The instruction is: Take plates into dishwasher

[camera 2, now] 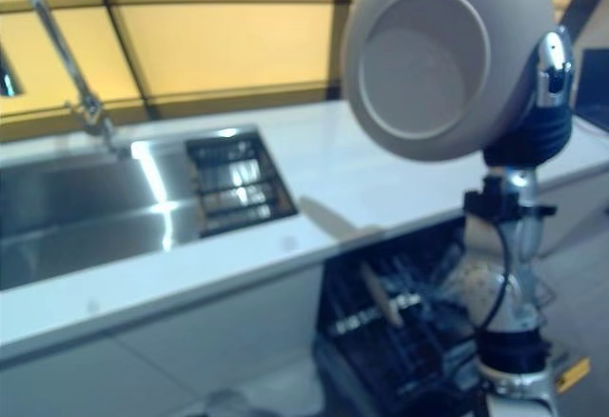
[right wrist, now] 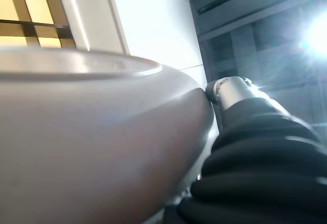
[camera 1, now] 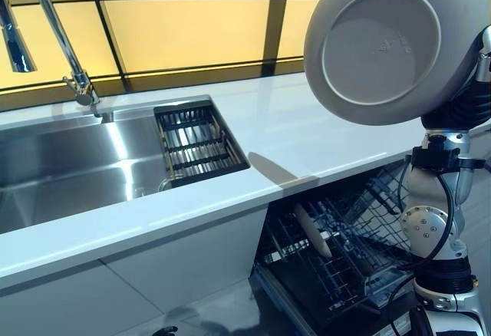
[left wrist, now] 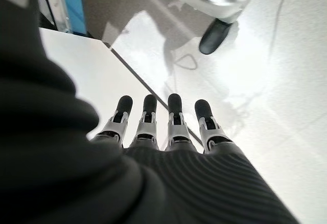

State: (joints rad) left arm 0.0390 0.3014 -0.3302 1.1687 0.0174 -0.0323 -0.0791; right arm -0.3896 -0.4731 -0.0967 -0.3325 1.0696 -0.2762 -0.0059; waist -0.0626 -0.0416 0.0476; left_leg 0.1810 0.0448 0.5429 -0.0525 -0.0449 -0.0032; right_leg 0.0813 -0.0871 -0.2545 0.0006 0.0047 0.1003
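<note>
A grey plate (camera 1: 381, 44) is raised upright over the counter's right end, its underside turned toward me. My right hand (camera 2: 546, 112) is shut on its right rim, and the thumb (right wrist: 231, 88) presses against the plate's edge (right wrist: 92, 132). Below it the dishwasher's pulled-out wire rack (camera 1: 360, 263) holds one pale plate (camera 1: 312, 230) standing on edge. My left hand (left wrist: 153, 127) appears mostly in its wrist view, with straight fingers over the pale floor and nothing in it.
A white counter (camera 1: 307, 129) runs across the views, above white cabinet fronts. A steel sink (camera 1: 69, 167) with a wire basket (camera 1: 196, 143) and a curved faucet (camera 1: 54, 29) sits at the left. Yellow panels line the back wall.
</note>
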